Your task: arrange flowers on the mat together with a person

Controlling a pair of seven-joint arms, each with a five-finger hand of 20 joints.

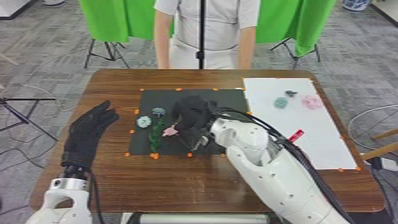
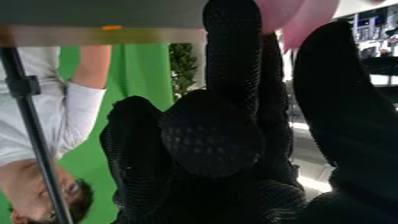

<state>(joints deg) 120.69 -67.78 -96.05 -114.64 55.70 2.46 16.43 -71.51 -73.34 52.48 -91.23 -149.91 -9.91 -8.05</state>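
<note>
Over the black mat [image 1: 200,93], pink flower [image 1: 171,131] is at the right hand [image 1: 193,111]; I cannot tell if this hand grips it. Beside the mat, left hand [image 1: 86,131] has straight fingers.

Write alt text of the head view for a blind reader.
The robot's right hand is over a dark mat, beside a pink flower, with bluish flowers and greenery farther left. The open left hand is left of the mat; a white sheet at right bears more flowers.
</note>
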